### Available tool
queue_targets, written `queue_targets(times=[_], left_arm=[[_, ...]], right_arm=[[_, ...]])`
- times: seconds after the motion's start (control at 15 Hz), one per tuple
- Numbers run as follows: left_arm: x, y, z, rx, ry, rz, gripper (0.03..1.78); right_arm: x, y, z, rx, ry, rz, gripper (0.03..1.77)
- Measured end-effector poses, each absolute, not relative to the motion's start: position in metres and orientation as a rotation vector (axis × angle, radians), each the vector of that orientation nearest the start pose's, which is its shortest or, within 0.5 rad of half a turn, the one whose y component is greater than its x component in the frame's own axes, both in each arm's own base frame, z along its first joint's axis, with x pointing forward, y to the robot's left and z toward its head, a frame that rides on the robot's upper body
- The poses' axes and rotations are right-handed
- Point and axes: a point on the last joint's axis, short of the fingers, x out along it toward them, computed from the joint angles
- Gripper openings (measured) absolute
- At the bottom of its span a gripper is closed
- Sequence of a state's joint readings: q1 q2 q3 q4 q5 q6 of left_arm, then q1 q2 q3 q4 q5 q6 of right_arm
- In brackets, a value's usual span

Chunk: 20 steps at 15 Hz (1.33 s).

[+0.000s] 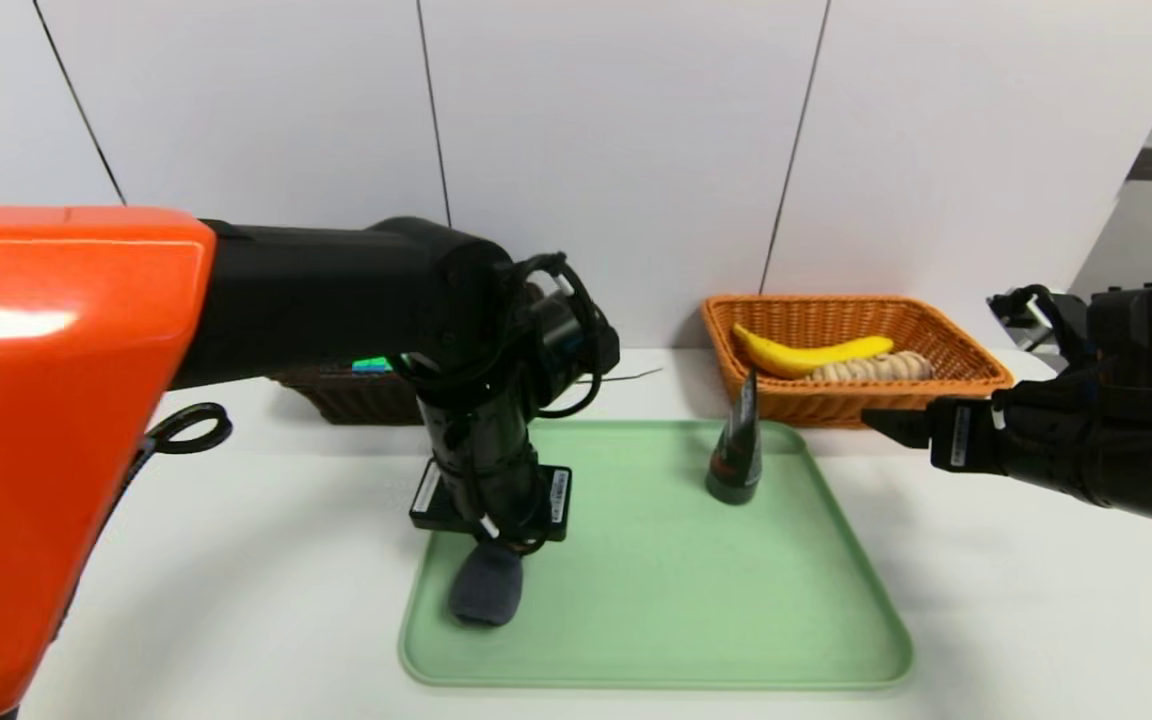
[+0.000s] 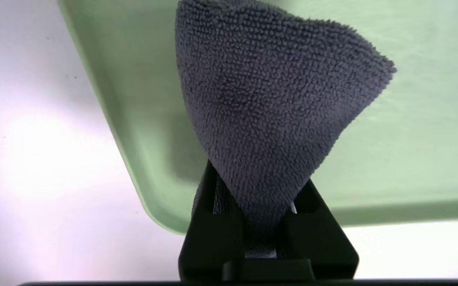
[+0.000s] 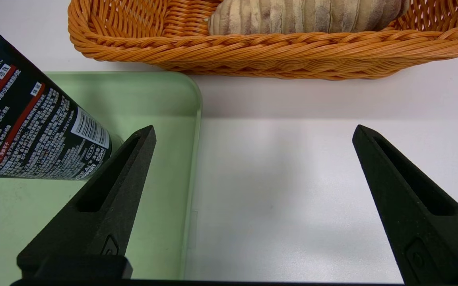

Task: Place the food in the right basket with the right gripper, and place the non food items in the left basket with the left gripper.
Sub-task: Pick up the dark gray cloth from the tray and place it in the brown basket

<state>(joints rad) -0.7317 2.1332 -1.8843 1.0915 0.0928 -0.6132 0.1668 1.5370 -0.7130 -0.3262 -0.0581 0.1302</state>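
The left gripper (image 2: 261, 222) is pinching the dark grey rolled cloth (image 1: 485, 590) at the green tray's (image 1: 656, 600) nine o'clock edge, fingers clamped tight. The right gripper (image 3: 253, 159) is hovering at three o'clock, fingers spread wide, holding nothing. The squeeze tube (image 1: 736, 450) is standing at the tray's one o'clock; banana (image 1: 811, 355) and bread roll (image 1: 871, 368) are lying in the orange basket (image 1: 966, 380).

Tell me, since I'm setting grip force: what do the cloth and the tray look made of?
Grey cloth: soft looped pile, probably microfibre; it bunches where the left gripper pinches it. Green tray: smooth, matte, rounded rim, likely moulded plastic.
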Motion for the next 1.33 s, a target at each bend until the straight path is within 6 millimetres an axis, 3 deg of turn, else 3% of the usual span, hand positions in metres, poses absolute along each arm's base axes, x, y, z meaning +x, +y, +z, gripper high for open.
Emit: queue_targets(times=[0.2, 0.4, 0.67, 0.93, 1.33], left_arm=[[0.268, -0.239, 0.226, -0.029, 1.224, -0.238, 0.25], [0.261, -0.226, 0.271, -0.091, 0.993, -0.289, 0.25], [0.290, -0.199, 0.300, -0.165, 0.676, -0.153, 0.25], [0.340, -0.184, 0.295, -0.248, 0.490, -0.031, 0.25], [0.407, -0.183, 0.238, -0.222, 0.431, 0.044, 0.25]], right_arm=[[0.250, 0.041, 0.173, 0.070, 0.506, 0.074, 1.71], [0.250, 0.041, 0.172, 0.070, 0.508, 0.074, 1.71], [0.250, 0.041, 0.172, 0.069, 0.507, 0.076, 1.71], [0.249, 0.041, 0.171, 0.068, 0.514, 0.075, 1.71], [0.248, 0.041, 0.168, 0.068, 0.522, 0.075, 1.71]])
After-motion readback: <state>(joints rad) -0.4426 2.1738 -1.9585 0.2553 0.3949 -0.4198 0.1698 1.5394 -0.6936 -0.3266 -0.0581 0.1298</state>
